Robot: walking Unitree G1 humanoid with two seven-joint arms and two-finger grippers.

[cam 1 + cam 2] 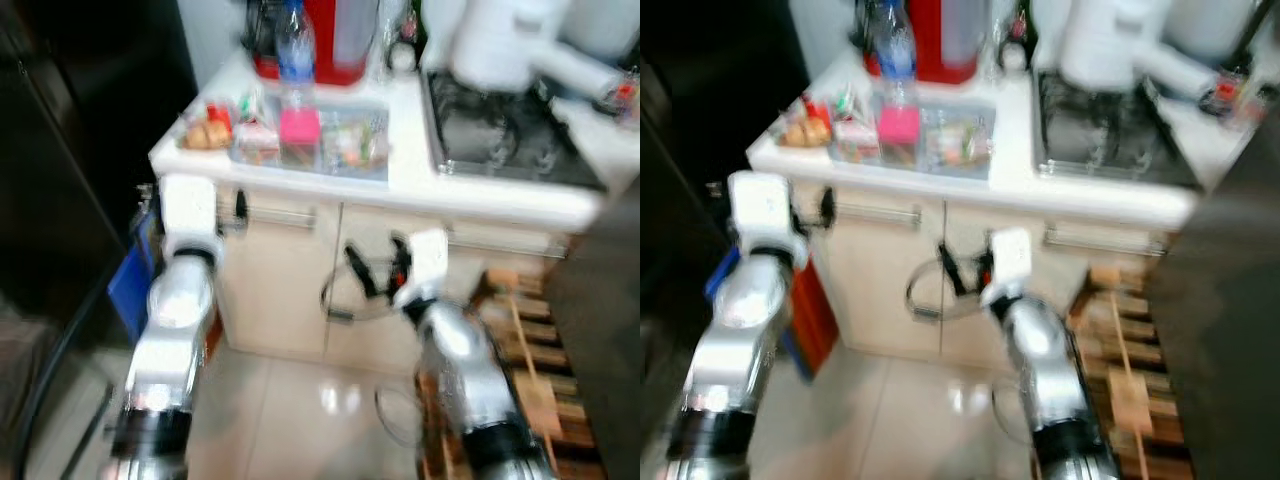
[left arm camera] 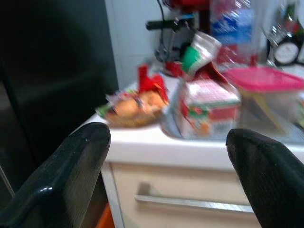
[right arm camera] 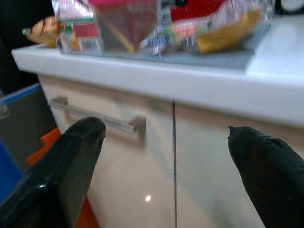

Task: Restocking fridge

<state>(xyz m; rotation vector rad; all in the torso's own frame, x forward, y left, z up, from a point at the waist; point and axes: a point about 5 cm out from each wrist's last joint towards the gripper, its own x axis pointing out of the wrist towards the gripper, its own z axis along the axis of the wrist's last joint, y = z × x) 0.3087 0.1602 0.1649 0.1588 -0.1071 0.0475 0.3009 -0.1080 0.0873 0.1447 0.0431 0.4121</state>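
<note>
My left gripper (image 2: pixel 166 161) and right gripper (image 3: pixel 166 156) both hang spread wide, holding nothing, in front of the white counter (image 1: pixel 410 175). At twelve o'clock on it sits the grocery tray (image 1: pixel 305 140): pink-lidded container (image 1: pixel 299 126), water bottle (image 1: pixel 295 50), carton (image 2: pixel 209 107) and bagged food (image 1: pixel 205 130).

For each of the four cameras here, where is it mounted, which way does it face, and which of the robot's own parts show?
Left eye view: on the head, looking down at the white counter; both silver arms show, with the left gripper and right gripper.
Right eye view: the stereo twin, same scene.
Left wrist view: looks along open jaws at the carton and pink-lidded box.
Right wrist view: looks along open jaws at the cabinet handle.
Both wrist views share the carton.
</note>
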